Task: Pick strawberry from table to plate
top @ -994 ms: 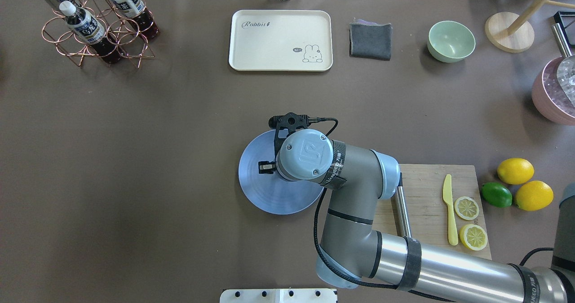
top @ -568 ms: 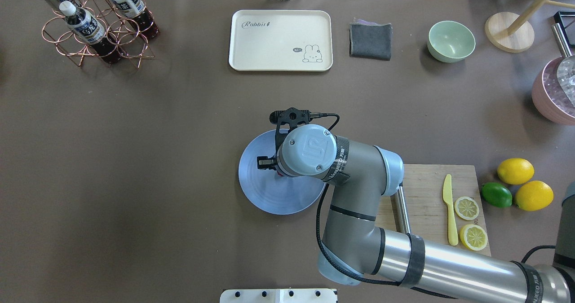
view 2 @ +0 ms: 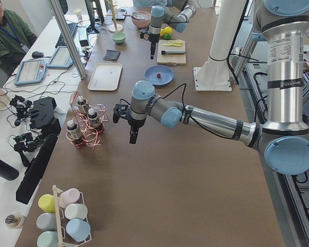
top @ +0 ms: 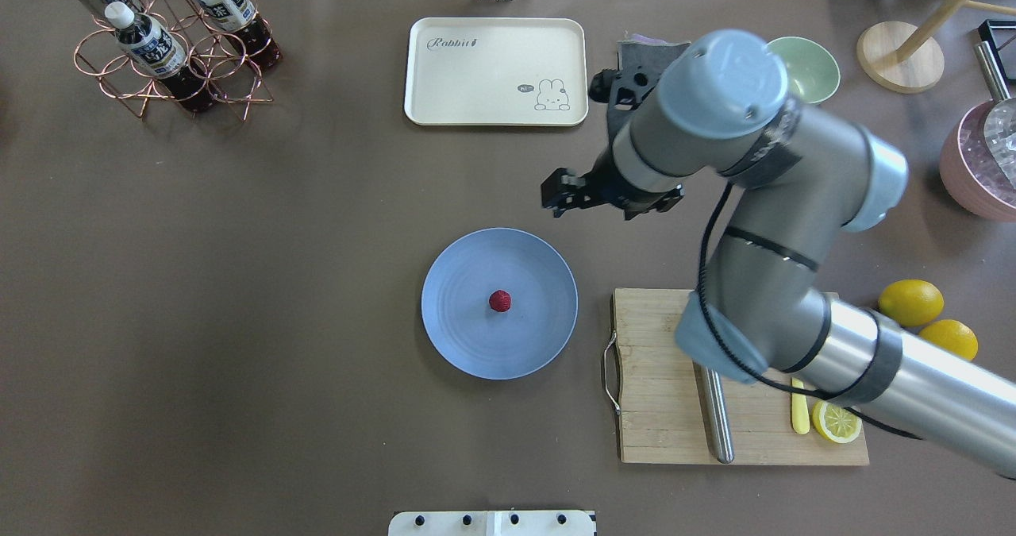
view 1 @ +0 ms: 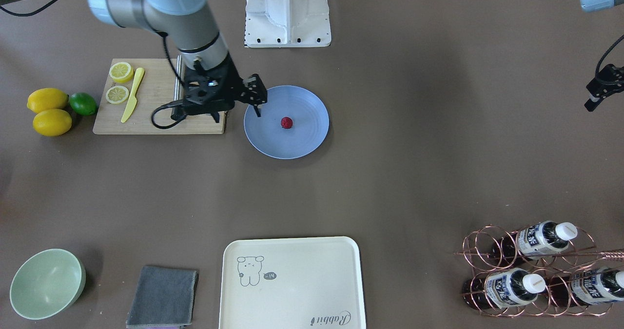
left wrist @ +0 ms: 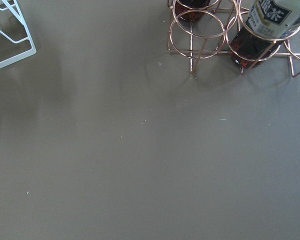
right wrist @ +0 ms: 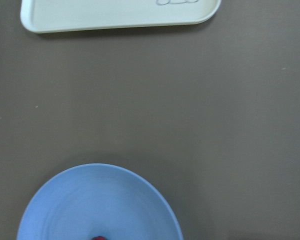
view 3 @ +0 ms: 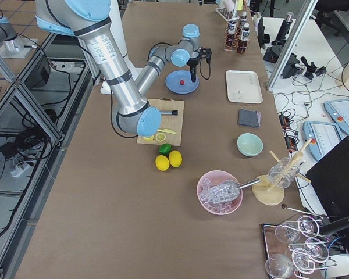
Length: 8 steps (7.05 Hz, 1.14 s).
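Dark red and bumpy, the strawberry (top: 499, 301) lies near the centre of the periwinkle-blue plate (top: 464, 341), in contact with the plate and clear of its rim on all sides. It is very small against the plate. It is roundish, so no long axis can be read from it. No stem or leaf can be made out.

**Key relation.** In the overhead view the right gripper (top: 557, 193) hangs over the bare table (top: 238, 282), just beyond the far right part of the plate rim. The strawberry therefore lies to the left of the jaws and nearer the robot. The right wrist view agrees: it shows the far arc of the plate, with only a sliver of red at the bottom edge.

**Jaw state.**
- Right gripper: nothing is held between the jaws. Their spacing cannot be told from these views.
- Left gripper (view 2: 132, 137): it hangs above the table at the far left, close to the copper bottle rack (top: 171, 52). Whether it is open or closed cannot be told.

**Arm choice.** The right arm is much the nearer to the strawberry. The left arm is well apart from it.

**Assessment.** With the strawberry resting on the plate, the placement appears complete. The remaining move is probably a retreat clear of the plate, the cream tray (top: 496, 71) and the cutting board (top: 659, 377).
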Each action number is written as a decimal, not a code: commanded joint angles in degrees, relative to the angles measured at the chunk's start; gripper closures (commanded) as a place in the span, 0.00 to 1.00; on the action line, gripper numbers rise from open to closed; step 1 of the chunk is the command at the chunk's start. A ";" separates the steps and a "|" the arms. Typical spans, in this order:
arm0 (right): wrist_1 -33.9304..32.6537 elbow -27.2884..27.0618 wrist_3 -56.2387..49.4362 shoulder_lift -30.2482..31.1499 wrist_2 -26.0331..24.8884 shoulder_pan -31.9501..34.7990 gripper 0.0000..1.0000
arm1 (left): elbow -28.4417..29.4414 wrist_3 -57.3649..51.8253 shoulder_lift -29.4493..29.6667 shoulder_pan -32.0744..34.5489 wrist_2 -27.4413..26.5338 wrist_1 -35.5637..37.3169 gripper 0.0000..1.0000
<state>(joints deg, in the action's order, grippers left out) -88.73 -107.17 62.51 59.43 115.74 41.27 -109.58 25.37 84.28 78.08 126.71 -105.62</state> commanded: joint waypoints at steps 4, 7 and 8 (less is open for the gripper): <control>-0.48 0.80 -41.01 28.41 20.56 35.66 0.00 | 0.33 -22.82 0.27 14.46 0.02 15.44 0.02; -0.13 10.91 -53.12 32.49 19.97 47.04 0.00 | 2.43 -22.82 0.53 14.38 5.61 16.16 0.02; -0.13 12.67 -58.76 32.59 20.66 49.85 0.00 | 2.79 -22.82 1.31 14.30 6.35 16.15 0.02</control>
<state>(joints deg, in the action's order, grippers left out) -88.91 -96.90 10.20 91.31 136.02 87.80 -107.48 2.54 84.96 92.45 131.32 -89.39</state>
